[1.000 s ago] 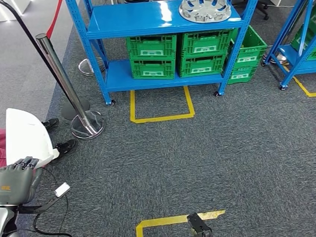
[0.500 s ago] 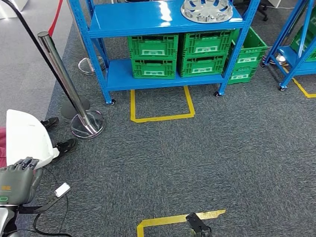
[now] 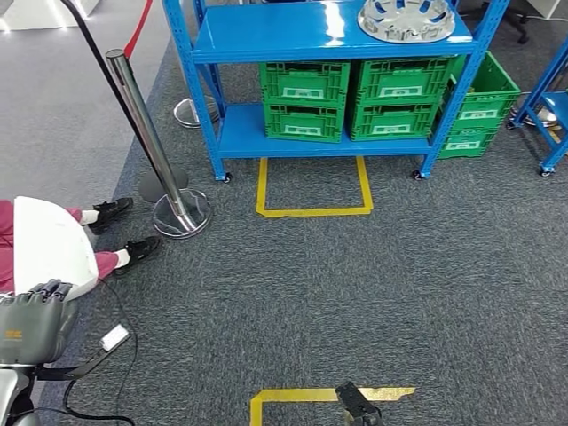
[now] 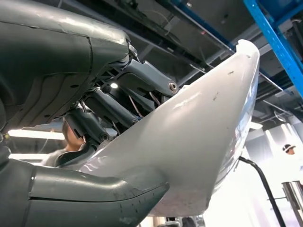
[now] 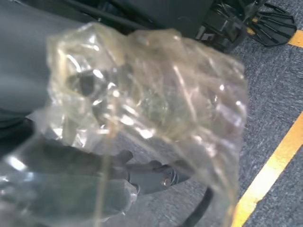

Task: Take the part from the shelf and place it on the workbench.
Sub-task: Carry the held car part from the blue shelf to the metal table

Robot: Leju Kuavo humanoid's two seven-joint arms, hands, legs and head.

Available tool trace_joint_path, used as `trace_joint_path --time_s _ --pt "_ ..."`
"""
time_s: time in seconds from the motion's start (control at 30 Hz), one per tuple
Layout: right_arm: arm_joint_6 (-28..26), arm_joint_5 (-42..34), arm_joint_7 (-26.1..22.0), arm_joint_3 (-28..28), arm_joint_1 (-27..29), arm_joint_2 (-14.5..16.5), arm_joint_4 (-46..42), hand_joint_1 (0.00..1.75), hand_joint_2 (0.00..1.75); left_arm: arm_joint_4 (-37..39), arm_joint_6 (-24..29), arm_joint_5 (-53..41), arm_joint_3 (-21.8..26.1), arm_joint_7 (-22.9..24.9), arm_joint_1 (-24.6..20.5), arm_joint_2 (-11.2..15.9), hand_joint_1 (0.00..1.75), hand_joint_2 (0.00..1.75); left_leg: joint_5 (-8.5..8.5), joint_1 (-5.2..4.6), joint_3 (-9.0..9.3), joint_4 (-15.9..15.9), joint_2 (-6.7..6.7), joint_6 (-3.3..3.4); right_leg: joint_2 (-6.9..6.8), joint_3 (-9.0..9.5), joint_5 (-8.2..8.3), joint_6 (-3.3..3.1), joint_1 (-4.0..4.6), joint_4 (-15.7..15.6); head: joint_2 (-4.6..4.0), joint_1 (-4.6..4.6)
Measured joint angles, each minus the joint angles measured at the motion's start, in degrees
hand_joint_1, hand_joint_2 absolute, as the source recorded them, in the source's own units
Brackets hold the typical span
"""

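Gripping a smooth, curved white part [image 3: 47, 244], the left hand [image 3: 34, 324] curls its fingers; right hand [image 5: 107, 184] is empty, wrapped in crinkled clear plastic [image 5: 150, 94].

Dark grey carpet floor [image 3: 415, 284] with yellow tape outlines [image 3: 313, 188]. Blue metal shelving rack [image 3: 321, 35] on casters, green plastic crates [image 3: 307, 99] on its lower shelf and one beside it. Chrome stanchion post [image 3: 151, 146] with red rope, leaning over its round base. Glare on shelf top.

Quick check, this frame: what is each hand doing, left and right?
Left hand: holds the white part.
Right hand: empty, covered with clear plastic.
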Motion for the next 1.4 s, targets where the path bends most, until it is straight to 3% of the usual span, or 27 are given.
trace_joint_path --time_s 0.07,0.13,0.17,0.2,0.23,0.27,0.33,0.4,0.47,0.53,0.6,0.63,0.67,0.7,0.73,0.77,0.8,0.87,0.93,1.0,1.07,1.13,1.2,1.23,1.3,1.37,1.4 --pt "0.0 0.0 0.0 0.0 0.0 0.0 0.0 0.0 0.0 0.0 0.0 0.1 0.0 0.0 -0.1 0.0 1.75 1.75 -2.95 -0.08 -1.95 4.3 2.04 -0.28 -1.31 -0.26 0.35 -0.61 0.01 -0.1 0.0 -0.31" --pt "0.0 0.0 0.0 0.0 0.1 0.0 0.0 0.0 0.0 0.0 0.0 0.1 0.0 0.0 -0.2 0.0 1.75 1.75 -7.1 -0.16 -5.08 12.2 3.65 -0.44 -2.72 -0.47 0.42 -0.8 0.34 -0.1 0.0 -0.51" --pt "0.0 0.0 0.0 0.0 0.1 0.0 0.0 0.0 0.0 0.0 0.0 0.1 0.0 0.0 -0.1 0.0 1.75 1.75 -8.23 -0.16 -6.13 15.2 3.85 -0.43 -3.42 -0.55 0.42 -0.83 0.5 -0.1 0.0 -0.51" --pt "0.0 0.0 0.0 0.1 0.1 0.0 0.0 0.0 0.0 0.0 0.0 0.1 0.0 0.0 -0.1 0.0 1.75 1.75 -8.34 -0.18 -6.27 16.3 3.94 -0.33 -4.11 -0.59 0.41 -0.86 0.65 -0.1 0.0 -0.51" --pt "0.0 0.0 0.0 0.1 0.1 0.0 0.0 0.0 0.0 0.0 0.0 0.1 0.0 0.0 -0.1 0.0 1.75 1.75 -7.4 -0.24 -5.21 15.0 4.08 -0.11 -4.78 -0.58 0.38 -0.89 0.78 -0.1 0.0 -0.51" --pt "0.0 0.0 0.0 0.1 0.0 0.0 0.0 0.0 0.0 0.0 0.0 0.1 0.0 0.0 -0.1 0.0 1.75 1.75 -5.8 -0.38 -3.14 11.8 4.55 0.25 -5.42 -0.53 0.35 -0.91 0.91 -0.1 0.0 -0.53" --pt "0.0 0.1 0.0 0.3 -0.1 0.0 0.0 0.0 0.0 0.0 0.0 0.1 0.0 0.0 -0.2 0.0 1.75 1.75 -3.45 -1.02 1.31 4.0 7.06 1.23 -6.59 -0.42 0.19 -0.8 1.24 0.0 0.0 -0.49" --pt "0.0 0.1 0.0 0.4 -0.3 0.0 0.0 0.0 0.0 0.0 0.0 0.1 0.0 0.0 -0.3 0.1 1.75 1.75 -3.1 -1.63 2.92 0.7 8.52 1.97 -7.65 -0.4 0.06 -0.47 1.52 0.0 0.0 -0.43" --pt "0.0 0.1 0.0 0.4 -0.4 0.0 0.0 0.0 0.0 0.0 0.0 0.1 0.1 0.0 -0.2 0.1 1.75 1.75 -2.86 -1.72 2.69 0.4 7.37 2.45 -8.67 -0.28 -0.03 -0.02 1.59 -0.1 0.0 -0.45" --pt "0.0 0.2 0.0 0.5 -0.5 0.1 -0.1 0.0 0.0 -0.1 0.0 0.1 0.1 0.0 -0.2 0.0 1.75 1.75 -2.36 -1.41 2.64 -0.1 6.15 3.03 -7.0 -0.75 -1.06 0.62 1.43 0.9 0.0 -0.31" --pt "0.0 0.3 0.0 0.5 -0.6 0.1 -0.1 0.0 0.0 -0.1 0.0 0.2 0.1 0.1 -0.4 -0.1 1.75 1.75 -1.95 -1.13 2.47 -0.4 4.95 3.48 -3.55 -3.34 -4.26 1.13 1.17 6.4 0.0 -0.13" --pt "0.0 0.3 0.0 0.5 -0.5 0.1 -0.1 0.0 0.0 -0.1 0.0 0.3 0.0 0.1 -0.5 -0.1 1.75 1.75 -1.85 -1.1 2.29 -0.4 4.28 3.62 -2.53 -5.25 -6.14 1.26 1.1 10.4 0.0 -0.11" --pt "0.0 0.3 0.1 0.5 -0.4 0.0 -0.1 0.0 0.0 -0.1 0.0 0.4 0.0 0.1 -0.5 -0.2 1.75 1.75 -1.78 -1.1 2.16 -0.4 3.57 3.67 -2.1 -7.05 -7.46 1.36 1.08 14.1 0.0 -0.12" --pt "0.0 0.3 0.1 0.5 -0.3 0.0 -0.1 0.0 0.0 -0.1 -0.1 0.5 0.0 0.1 -0.5 -0.2 1.75 1.75 -1.71 -1.11 2.09 -0.4 2.82 3.66 -1.96 -8.09 -7.68 1.42 1.07 16.0 0.0 -0.12" --pt "0.0 0.3 0.1 0.5 -0.2 0.0 -0.1 0.0 0.0 -0.1 -0.1 0.6 0.0 0.1 -0.5 -0.3 1.75 1.75 -1.66 -1.1 2.09 -0.4 2.05 3.6 -1.87 -8.12 -6.77 1.42 1.06 15.8 0.0 -0.12" --pt "0.0 0.4 0.1 0.5 -0.2 0.0 -0.1 0.0 0.0 -0.1 -0.2 0.8 0.0 0.1 -0.5 -0.3 1.75 1.75 -1.59 -1.08 2.12 -0.4 1.27 3.49 -1.58 -7.01 -4.86 1.37 1.01 13.3 0.0 -0.12" --pt "0.0 0.4 0.1 0.6 -0.2 0.0 -0.1 0.0 0.0 -0.1 -0.2 0.9 0.0 0.1 -0.5 -0.4 1.75 1.75 -1.53 -1.06 2.14 -0.3 0.53 3.36 -0.75 -5.19 -2.6 1.3 0.9 9.3 0.0 -0.11" --pt "0.0 0.4 0.1 0.8 -0.3 0.0 -0.1 0.0 0.0 -0.1 -0.2 1.1 0.0 0.2 -0.6 -0.5 1.75 1.75 -1.43 -1.19 1.89 -0.1 -0.87 2.87 1.8 -1.78 0.01 1.05 0.56 2.2 0.0 -0.16" --pt "0.0 0.4 0.1 0.9 -0.3 0.0 -0.1 0.0 0.0 -0.1 -0.2 1.3 0.1 0.2 -0.6 -0.5 1.75 1.75 -1.08 -1.15 1.34 0.0 -2.19 2.08 2.66 -0.62 0.17 0.61 0.54 0.1 0.0 -0.23" --pt "0.0 0.4 0.1 0.9 -0.3 0.0 -0.1 0.0 0.0 -0.1 -0.2 1.3 0.2 0.2 -0.4 -0.5 1.75 1.75 -0.8 -0.92 0.89 0.1 -2.87 1.38 1.3 -0.57 0.49 -0.07 0.59 -0.1 0.0 -0.25" --pt "0.0 0.4 0.1 0.9 -0.4 0.0 -0.1 0.0 0.0 -0.1 -0.2 1.3 0.3 0.2 -0.4 -0.4 1.75 1.75 -2.5 -0.96 -0.32 2.6 -0.47 0.85 -0.2 -0.53 0.8 -0.76 0.47 -0.3 0.0 -0.55" --pt "0.0 0.4 0.1 1.0 -0.3 0.0 -0.1 0.0 0.0 -0.1 -0.2 1.3 0.3 0.2 -0.6 -0.4 1.75 1.75 -6.32 -0.9 -3.28 9.4 2.85 0.31 -1.85 -0.57 0.81 -1.16 0.58 -0.4 0.0 -0.82" --pt "0.0 0.4 0.1 1.0 -0.2 0.0 -0.1 0.0 0.0 -0.1 -0.3 1.3 0.3 0.2 -0.6 -0.4 1.75 1.75 -8.7 -0.67 -5.78 15.5 3.86 -0.04 -3.54 -0.64 0.73 -1.26 0.72 -0.4 0.0 -0.82" --pt "0.0 0.4 0.1 1.0 -0.1 -0.1 -0.1 0.0 0.0 -0.1 -0.3 1.3 0.3 0.2 -0.6 -0.5 1.75 1.75 -8.37 -0.6 -5.7 15.8 4.02 -0.09 -4.34 -0.65 0.7 -1.24 0.75 -0.4 0.0 -0.84" --pt "0.0 0.4 0.1 1.0 -0.2 -0.1 -0.1 0.0 0.0 -0.1 -0.3 1.3 0.4 0.2 -0.6 -0.5 1.75 1.75 -5.39 -0.62 -2.46 10.6 4.86 0.1 -5.82 -0.52 0.58 -1.11 0.79 -0.4 0.0 -0.84" --pt "0.0 0.4 0.1 1.0 -0.4 -0.1 -0.1 0.0 0.0 -0.1 -0.3 1.3 0.4 0.2 -0.7 -0.5 1.75 1.75 -3.24 -1.06 1.68 3.2 7.45 0.73 -7.05 -0.29 0.35 -0.77 1.01 -0.3 0.0 -0.81" --pt "0.0 0.4 0.1 1.0 -0.4 -0.1 -0.1 0.0 0.0 -0.1 -0.3 1.4 0.5 0.2 -0.8 -0.5 1.75 1.75 -2.93 -1.31 2.78 1.1 8.32 1.14 -7.62 -0.19 0.23 -0.52 1.14 -0.3 0.0 -0.76"
